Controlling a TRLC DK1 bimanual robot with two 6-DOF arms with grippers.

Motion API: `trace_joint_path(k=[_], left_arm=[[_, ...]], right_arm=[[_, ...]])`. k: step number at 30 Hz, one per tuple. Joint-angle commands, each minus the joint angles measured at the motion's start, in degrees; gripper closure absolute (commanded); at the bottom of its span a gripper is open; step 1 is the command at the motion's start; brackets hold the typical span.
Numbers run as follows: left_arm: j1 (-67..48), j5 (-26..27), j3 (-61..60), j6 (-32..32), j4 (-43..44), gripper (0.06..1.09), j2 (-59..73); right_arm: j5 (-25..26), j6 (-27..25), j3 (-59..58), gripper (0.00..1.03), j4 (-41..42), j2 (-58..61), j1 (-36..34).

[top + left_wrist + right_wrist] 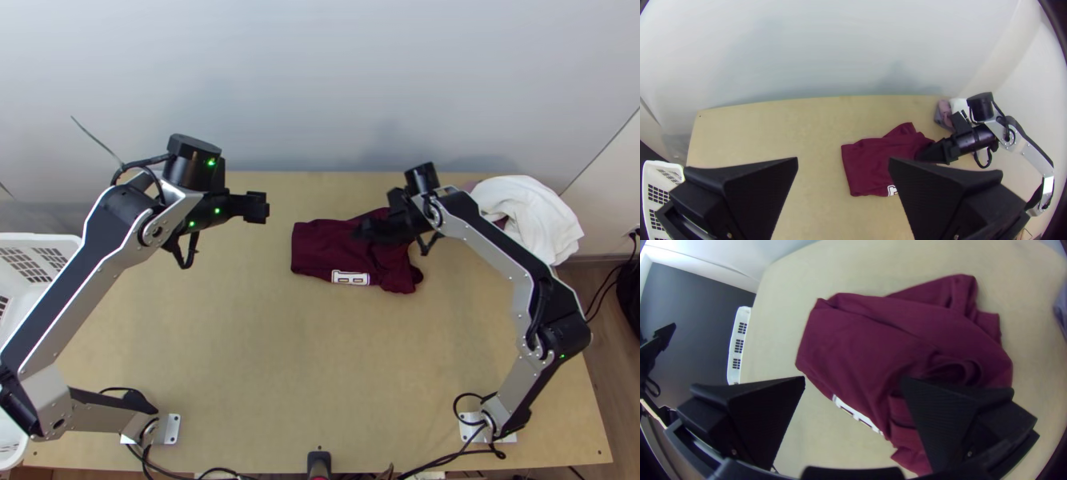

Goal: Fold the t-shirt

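A maroon t-shirt (320, 246) lies folded into a compact, uneven bundle toward the back of the table, a white print on its near edge. My left gripper (258, 207) is held to the left of the shirt, apart from it; in the left wrist view the same gripper (843, 164) stands open and empty. Over the shirt's right part is my right gripper (364, 230). The right wrist view shows this gripper (853, 384) open above the shirt (862, 338), whose sleeve and collar area lies rumpled. Part of the shirt is hidden beneath the right gripper.
A white cloth (528, 216) with a pinkish one beside it lies bunched at the table's back right corner. A white plastic basket (60, 240) stands off the left edge. The wooden table (320, 360) stretches in front of the shirt, and a pale wall rises behind it.
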Motion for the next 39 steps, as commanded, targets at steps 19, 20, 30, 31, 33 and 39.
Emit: trace_joint_path(k=[19, 20, 30, 31, 33, 39], left_arm=[[5.3, -0.1, -7.9, 1.0, -0.1, 0.10, -4.7], [5.5, -0.2, -8.1, 1.0, -0.1, 0.10, -5.1], [7.9, -0.1, -12.3, 1.2, 0.0, 0.10, -8.6], [7.9, -0.2, -12.5, 1.2, 0.0, 0.10, -8.8], [8.1, -0.2, -12.8, 1.1, 0.2, 0.10, -8.9], [10.0, -0.1, -13.2, 0.7, 0.2, 0.10, -9.5]], right_arm=[[14.9, -15.2, -17.9, 0.04, -1.9, -24.7, -3.0], [14.8, -13.6, -16.8, 0.04, -1.7, -24.0, -0.9], [29.4, -28.2, -19.0, 0.04, 5.2, -23.1, 21.0], [31.2, -32.0, -21.4, 0.04, 8.1, -23.4, 22.3], [32.2, -37.6, -25.1, 0.04, 13.9, -23.5, 22.8], [34.1, -46.1, -29.9, 0.04, 26.6, -20.8, 22.8]])
